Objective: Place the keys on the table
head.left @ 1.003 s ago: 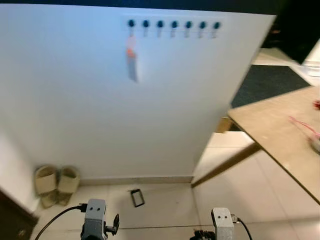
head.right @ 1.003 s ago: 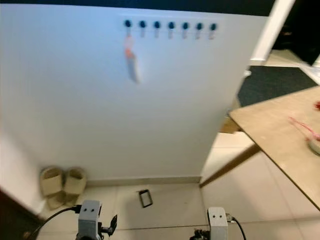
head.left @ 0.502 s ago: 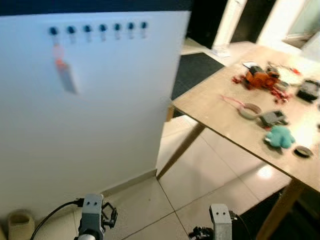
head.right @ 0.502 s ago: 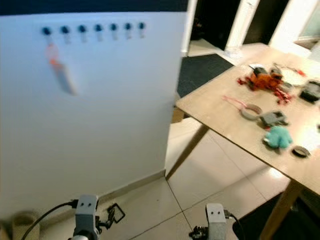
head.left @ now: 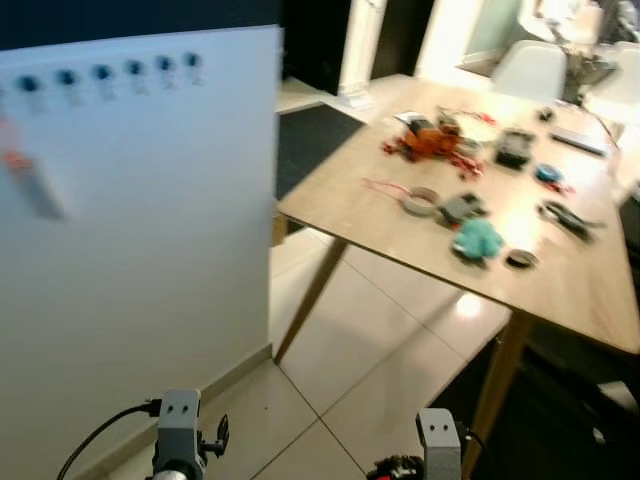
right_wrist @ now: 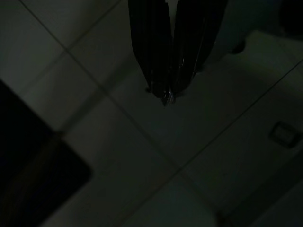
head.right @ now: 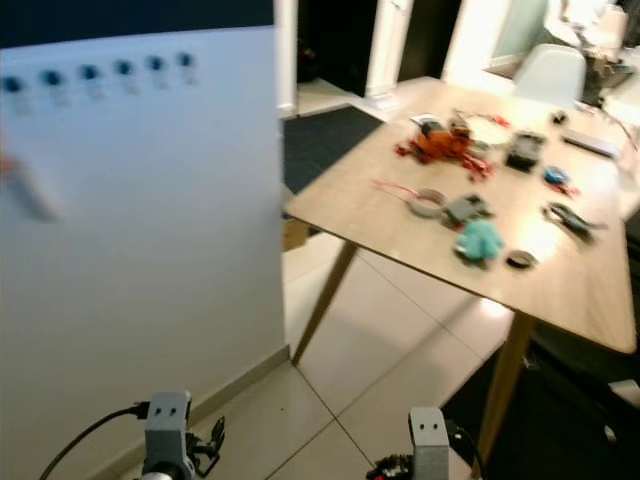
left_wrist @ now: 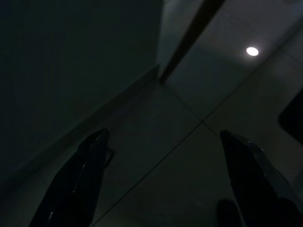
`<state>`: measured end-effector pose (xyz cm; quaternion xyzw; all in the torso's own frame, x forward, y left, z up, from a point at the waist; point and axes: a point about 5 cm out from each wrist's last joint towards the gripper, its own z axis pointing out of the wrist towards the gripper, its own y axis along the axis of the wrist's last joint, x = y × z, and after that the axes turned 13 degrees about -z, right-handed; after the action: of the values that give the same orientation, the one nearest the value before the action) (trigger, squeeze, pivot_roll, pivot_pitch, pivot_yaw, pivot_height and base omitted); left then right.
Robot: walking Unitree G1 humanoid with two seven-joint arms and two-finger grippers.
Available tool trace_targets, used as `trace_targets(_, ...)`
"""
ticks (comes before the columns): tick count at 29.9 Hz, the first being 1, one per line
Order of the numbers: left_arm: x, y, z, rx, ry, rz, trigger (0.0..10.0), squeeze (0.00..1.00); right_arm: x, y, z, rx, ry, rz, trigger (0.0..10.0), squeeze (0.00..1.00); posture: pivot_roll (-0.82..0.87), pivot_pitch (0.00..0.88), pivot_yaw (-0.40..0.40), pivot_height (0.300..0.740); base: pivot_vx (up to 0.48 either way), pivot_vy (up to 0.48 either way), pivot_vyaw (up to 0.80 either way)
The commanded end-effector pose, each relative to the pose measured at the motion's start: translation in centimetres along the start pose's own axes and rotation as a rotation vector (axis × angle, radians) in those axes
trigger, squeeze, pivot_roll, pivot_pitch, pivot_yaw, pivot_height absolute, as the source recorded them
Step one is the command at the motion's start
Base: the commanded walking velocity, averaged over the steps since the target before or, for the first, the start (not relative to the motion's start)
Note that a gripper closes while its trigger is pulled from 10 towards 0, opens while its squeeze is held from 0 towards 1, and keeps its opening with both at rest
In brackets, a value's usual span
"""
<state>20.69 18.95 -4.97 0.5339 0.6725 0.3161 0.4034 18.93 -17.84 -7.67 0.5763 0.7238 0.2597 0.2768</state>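
Hanging low over pale glossy floor tiles (left_wrist: 189, 156), the left gripper (left_wrist: 163, 182) has its two black fingers spread wide, holding nothing. The right gripper (right_wrist: 165, 97) has fingertips pressed together, holding the keys. A long pale object, blurred, with an orange top, hangs on the white panel (head.left: 150, 260) under a row of dark round hooks (head.left: 100, 73). Right of the panel stands a light wooden table (head.left: 570, 280) with slanted legs, carrying a teal plush toy (head.left: 477, 238) and small clutter.
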Motion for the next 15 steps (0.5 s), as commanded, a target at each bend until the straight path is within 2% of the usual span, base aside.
trace_targets(1, 0.18, -0.32, -0.2, 0.011, 0.004, 0.004, 10.0, 0.0, -0.48, -0.03, -0.05, 0.003, -0.014, -0.003, 10.0, 0.0, 0.04, 0.046, -0.022, 0.74, 0.0, 0.0, -0.8)
trace_targets(15, 0.36, -0.37, -0.3, 0.007, 0.01, 0.004, 10.0, 0.0, -0.49, -0.09, -0.07, 0.006, -0.009, -0.009, 10.0, 0.0, 0.05, 0.057, -0.022, 0.74, 0.0, 0.0, -0.8)
